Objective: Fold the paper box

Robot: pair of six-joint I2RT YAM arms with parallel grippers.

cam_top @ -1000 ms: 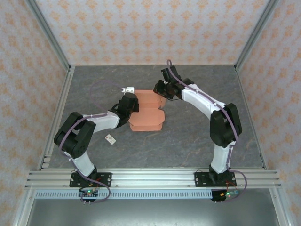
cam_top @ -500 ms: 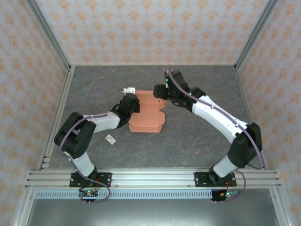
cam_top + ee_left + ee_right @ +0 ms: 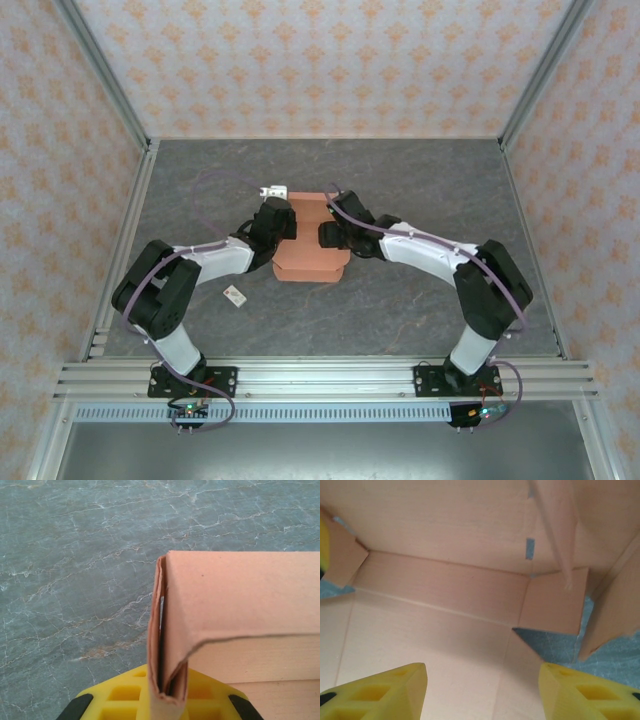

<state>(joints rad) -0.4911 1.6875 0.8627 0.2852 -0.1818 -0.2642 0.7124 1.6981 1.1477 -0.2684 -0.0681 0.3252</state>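
The salmon-orange paper box (image 3: 312, 262) lies partly folded in the middle of the grey table. My left gripper (image 3: 282, 224) is at its left side. In the left wrist view the left gripper (image 3: 167, 696) is shut on the doubled-over side wall of the paper box (image 3: 240, 595), which stands upright between the yellow fingers. My right gripper (image 3: 326, 236) hovers over the box's middle, pointing left. In the right wrist view the right gripper (image 3: 482, 692) is open above the inside floor of the paper box (image 3: 445, 585), with nothing between its fingertips (image 3: 390, 690).
A tiny white tag with a red mark (image 3: 235, 294) lies on the table left of the box, near the left arm's elbow. A small white object (image 3: 272, 190) sits just behind the left gripper. Aluminium frame rails (image 3: 120, 250) and patterned walls bound the table.
The right arm has swung forward from the box's back right corner until its gripper is over the box's middle, and its jaws have opened wider. The left gripper has kept its hold.
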